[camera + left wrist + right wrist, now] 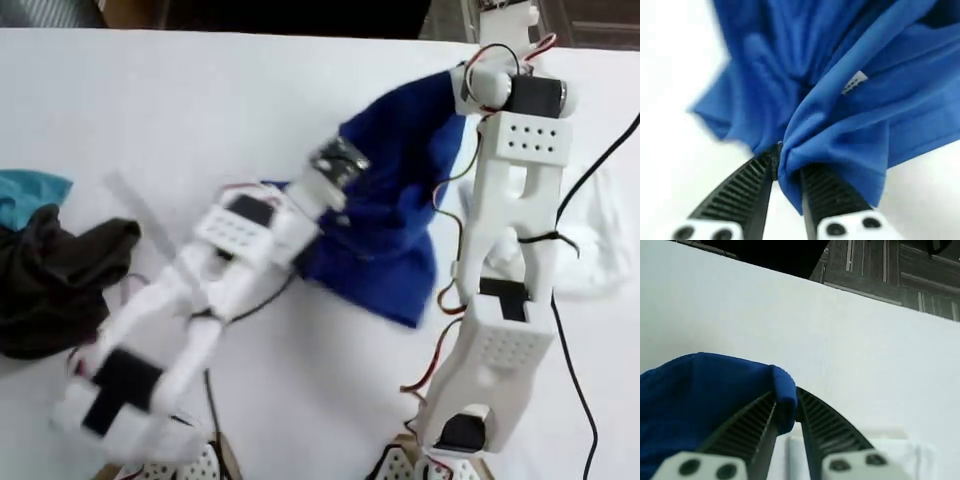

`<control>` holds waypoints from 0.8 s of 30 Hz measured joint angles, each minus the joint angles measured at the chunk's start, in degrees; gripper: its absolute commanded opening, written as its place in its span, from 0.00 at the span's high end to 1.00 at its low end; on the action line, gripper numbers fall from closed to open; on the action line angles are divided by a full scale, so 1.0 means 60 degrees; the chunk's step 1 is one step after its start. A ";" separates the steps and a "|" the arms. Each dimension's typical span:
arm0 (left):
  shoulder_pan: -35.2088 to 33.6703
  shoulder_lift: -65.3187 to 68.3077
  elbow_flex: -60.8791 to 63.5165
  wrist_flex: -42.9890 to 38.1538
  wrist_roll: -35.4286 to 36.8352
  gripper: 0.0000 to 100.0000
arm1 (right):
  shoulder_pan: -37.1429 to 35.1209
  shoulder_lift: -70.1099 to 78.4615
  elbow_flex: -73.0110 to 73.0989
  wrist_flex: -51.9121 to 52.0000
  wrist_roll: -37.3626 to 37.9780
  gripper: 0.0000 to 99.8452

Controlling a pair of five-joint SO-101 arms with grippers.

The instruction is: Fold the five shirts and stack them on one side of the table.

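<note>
A blue shirt (390, 210) hangs bunched above the middle of the white table (200, 110), held up between both arms. My left gripper (786, 165) is shut on a fold of the blue shirt (840, 110) at its lower left side. My right gripper (786, 407) is shut on an upper corner of the blue shirt (695, 400), lifted near the table's far edge. In the high view the left gripper (335, 170) sits at the shirt's left, the right gripper (470, 85) at its top right.
A dark brown shirt (55, 285) lies crumpled at the left edge with a teal shirt (30, 190) behind it. A white shirt (600, 240) lies at the right, under the right arm's cable. Dark floor shows beyond the far edge.
</note>
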 measured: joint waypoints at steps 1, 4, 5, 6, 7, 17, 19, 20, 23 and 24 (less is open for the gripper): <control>-0.0220 -0.0557 0.0000 0.0234 -0.0322 0.98 | -0.0059 0.0000 -0.0132 0.0161 -0.0381 0.98; -0.0747 -0.2256 0.0015 0.0967 -0.1114 0.98 | -0.0147 -0.0147 -0.0615 0.1070 -0.1055 0.98; -0.0908 -0.2799 0.0015 0.1231 -0.1319 0.98 | -0.0147 -0.0278 -0.0718 0.1436 -0.1070 0.98; -0.1040 -0.3326 0.0015 0.1495 -0.1553 0.98 | -0.0147 -0.0454 -0.0762 0.1788 -0.1070 0.98; -0.1172 -0.3824 0.0015 0.1758 -0.1788 0.98 | -0.0132 -0.0630 -0.0777 0.2154 -0.0894 0.98; -0.2769 -0.6359 0.0073 0.3839 -0.3355 0.98 | 0.1773 -0.2242 0.0425 0.4000 0.0513 0.98; -0.2769 -0.6388 0.0527 0.3883 -0.3399 0.98 | 0.2125 -0.2901 0.1304 0.4000 0.0615 0.98; -0.2696 -0.6330 0.0850 0.3883 -0.3414 0.98 | 0.2183 -0.3253 0.1875 0.4000 0.0762 0.98; -0.2139 -0.5875 0.2066 0.3678 -0.3414 0.98 | 0.2242 -0.4132 0.4132 0.3853 0.1216 0.98; -0.1919 -0.5670 0.2520 0.3487 -0.3414 0.98 | 0.2256 -0.4322 0.4938 0.3546 0.1319 0.98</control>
